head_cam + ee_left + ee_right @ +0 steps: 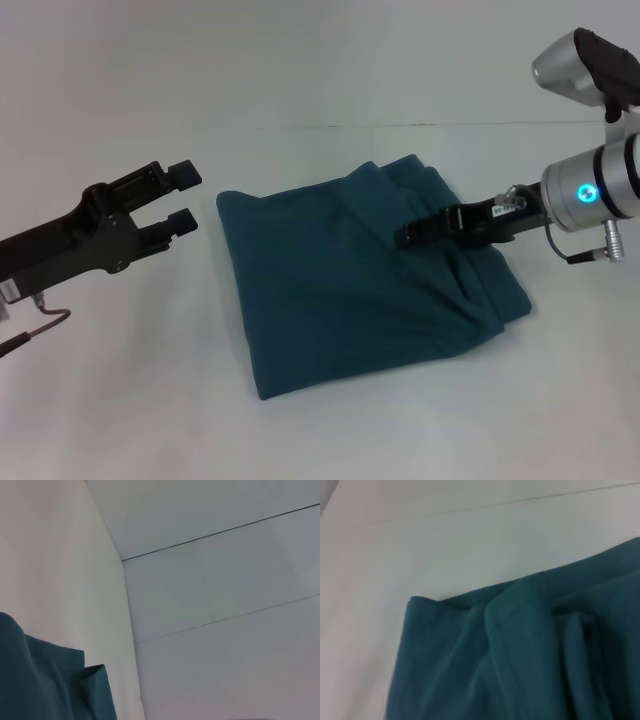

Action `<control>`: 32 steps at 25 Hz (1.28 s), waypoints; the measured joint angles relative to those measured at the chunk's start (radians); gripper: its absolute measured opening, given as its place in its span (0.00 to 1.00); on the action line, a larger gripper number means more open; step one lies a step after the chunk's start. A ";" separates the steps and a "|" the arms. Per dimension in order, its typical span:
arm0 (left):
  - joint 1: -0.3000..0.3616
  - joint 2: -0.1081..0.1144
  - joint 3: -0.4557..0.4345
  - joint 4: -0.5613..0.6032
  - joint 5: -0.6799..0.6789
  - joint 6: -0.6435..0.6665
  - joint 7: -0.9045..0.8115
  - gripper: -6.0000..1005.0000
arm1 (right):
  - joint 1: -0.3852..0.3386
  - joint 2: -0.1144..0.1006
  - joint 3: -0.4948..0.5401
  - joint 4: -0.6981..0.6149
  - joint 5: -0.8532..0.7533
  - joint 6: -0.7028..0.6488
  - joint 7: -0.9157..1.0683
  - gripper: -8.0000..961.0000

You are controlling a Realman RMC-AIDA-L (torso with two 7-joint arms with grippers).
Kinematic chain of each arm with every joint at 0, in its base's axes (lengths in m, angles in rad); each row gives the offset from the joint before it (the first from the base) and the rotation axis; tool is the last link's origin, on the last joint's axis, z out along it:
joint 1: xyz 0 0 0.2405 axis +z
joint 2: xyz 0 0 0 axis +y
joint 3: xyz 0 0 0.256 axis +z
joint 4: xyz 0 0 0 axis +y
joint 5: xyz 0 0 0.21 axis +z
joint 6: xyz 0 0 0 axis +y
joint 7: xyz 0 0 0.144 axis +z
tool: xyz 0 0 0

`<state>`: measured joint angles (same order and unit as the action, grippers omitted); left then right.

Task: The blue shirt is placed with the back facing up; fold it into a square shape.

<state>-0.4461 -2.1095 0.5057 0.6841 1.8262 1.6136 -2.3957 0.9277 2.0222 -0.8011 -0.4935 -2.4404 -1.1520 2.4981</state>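
Blue shirt (350,280): teal, folded into rough square, flat on table, right edge rumpled.

right pincer (408,237) tips blur into the blue shirt (350,290); grip unclear.

One blue shirt (350,280) lies on one white desk (120,380), folded into a rough square with several layers of cloth stacked at its far and right edges; the exact number of layers cannot be told. Two black hands are in sight in the head view. The left hand (183,197) shows two fingers, held apart, beside the shirt's left edge. The right hand (408,237) reaches over the shirt's right half, and its separate fingers cannot be counted there. One lit blue ring (586,193) glows on the right wrist. One thin dark line (450,124) crosses the desk's far side.
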 joint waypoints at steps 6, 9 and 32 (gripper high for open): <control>-0.003 -0.001 -0.001 -0.001 -0.003 0.000 0.001 0.85 | 0.017 0.009 -0.055 0.000 0.014 -0.005 -0.005 0.91; -0.003 -0.001 -0.001 -0.006 -0.014 0.000 0.002 0.85 | 0.025 0.013 -0.119 0.000 0.013 0.028 0.027 0.91; -0.018 -0.003 -0.001 -0.017 -0.025 -0.013 0.012 0.85 | 0.015 0.021 -0.137 -0.043 0.038 0.070 0.058 0.36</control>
<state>-0.4641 -2.1123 0.5052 0.6673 1.8008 1.6009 -2.3838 0.9425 2.0430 -0.9377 -0.5365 -2.4027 -1.0825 2.5560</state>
